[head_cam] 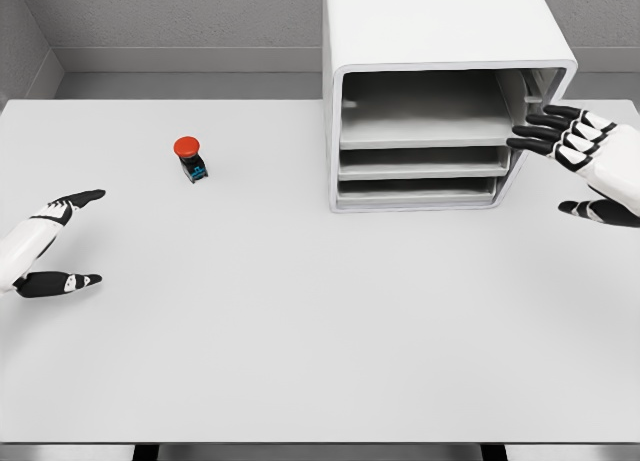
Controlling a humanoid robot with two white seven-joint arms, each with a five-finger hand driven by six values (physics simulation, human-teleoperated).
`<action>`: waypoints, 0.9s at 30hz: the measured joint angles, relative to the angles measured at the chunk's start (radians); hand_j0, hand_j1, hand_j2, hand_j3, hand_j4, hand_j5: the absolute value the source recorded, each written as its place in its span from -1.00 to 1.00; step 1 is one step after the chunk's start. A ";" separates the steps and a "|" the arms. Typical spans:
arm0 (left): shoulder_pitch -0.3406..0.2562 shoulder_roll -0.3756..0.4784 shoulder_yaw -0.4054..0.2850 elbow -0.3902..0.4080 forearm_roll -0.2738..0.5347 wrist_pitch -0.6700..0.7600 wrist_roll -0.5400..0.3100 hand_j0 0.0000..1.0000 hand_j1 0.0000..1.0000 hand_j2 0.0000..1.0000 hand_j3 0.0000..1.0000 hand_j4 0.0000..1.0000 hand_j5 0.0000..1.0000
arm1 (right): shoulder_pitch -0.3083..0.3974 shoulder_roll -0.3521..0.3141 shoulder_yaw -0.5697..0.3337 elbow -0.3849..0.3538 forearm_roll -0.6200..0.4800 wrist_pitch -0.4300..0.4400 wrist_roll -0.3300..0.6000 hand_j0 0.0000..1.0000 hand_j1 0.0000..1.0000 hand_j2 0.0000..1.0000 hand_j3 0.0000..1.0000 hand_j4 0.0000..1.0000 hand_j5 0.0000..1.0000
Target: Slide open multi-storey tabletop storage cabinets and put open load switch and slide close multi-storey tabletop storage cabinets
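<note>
While the right hand [570, 146], fingers extended and holding nothing, is reaching the storage cabinet [440, 91], the load switch [190, 157] is sitting well left of it, likely light, rigid, best pinched by its body.

We saw a white storage cabinet [440, 91] standing at the far right of the pale table [320, 331], its front open onto three stacked shelves. Our right hand [585, 161] reached in from the right edge with its dark fingertips [530, 131] spread against the cabinet's right front edge, the thumb hanging lower and apart, holding nothing. Well to the left on the tabletop stood the small load switch [190, 158] with its red round cap on a dark base, and our left hand [50, 246] hovered open near the left edge, finger and thumb spread apart.
</note>
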State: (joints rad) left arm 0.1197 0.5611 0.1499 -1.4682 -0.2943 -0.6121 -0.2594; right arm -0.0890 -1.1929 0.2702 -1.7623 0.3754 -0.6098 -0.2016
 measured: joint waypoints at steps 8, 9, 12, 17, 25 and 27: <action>-0.008 -0.006 0.001 -0.005 0.001 0.000 -0.001 1.00 1.00 1.00 1.00 1.00 1.00 | -0.003 -0.005 -0.001 -0.001 0.008 0.000 0.006 1.00 1.00 1.00 1.00 1.00 1.00; -0.017 -0.009 0.001 -0.006 0.002 0.000 -0.008 1.00 1.00 1.00 1.00 1.00 1.00 | -0.003 -0.003 -0.001 -0.001 0.018 0.000 0.006 1.00 1.00 1.00 1.00 1.00 1.00; -0.041 -0.015 0.003 -0.008 0.008 0.000 -0.065 1.00 1.00 1.00 1.00 1.00 1.00 | -0.003 0.001 -0.001 -0.002 0.037 0.000 0.006 1.00 1.00 1.00 1.00 1.00 1.00; -0.100 -0.045 0.008 -0.009 0.032 0.000 -0.223 1.00 1.00 1.00 1.00 1.00 1.00 | 0.000 0.038 -0.007 -0.001 0.051 0.000 0.007 1.00 1.00 1.00 1.00 1.00 1.00; -0.181 -0.067 0.033 0.002 0.121 -0.001 -0.343 1.00 1.00 1.00 1.00 1.00 1.00 | 0.017 0.049 0.000 -0.002 0.042 0.000 0.001 1.00 1.00 1.00 1.00 1.00 1.00; -0.196 -0.085 0.063 0.003 0.129 -0.001 -0.347 1.00 1.00 1.00 1.00 1.00 1.00 | 0.031 0.053 0.003 -0.002 0.035 0.000 -0.001 1.00 1.00 1.00 1.00 1.00 1.00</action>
State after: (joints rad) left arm -0.0767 0.4758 0.2126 -1.4648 -0.1650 -0.6131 -0.6066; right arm -0.0583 -1.1402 0.2735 -1.7646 0.4101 -0.6099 -0.2022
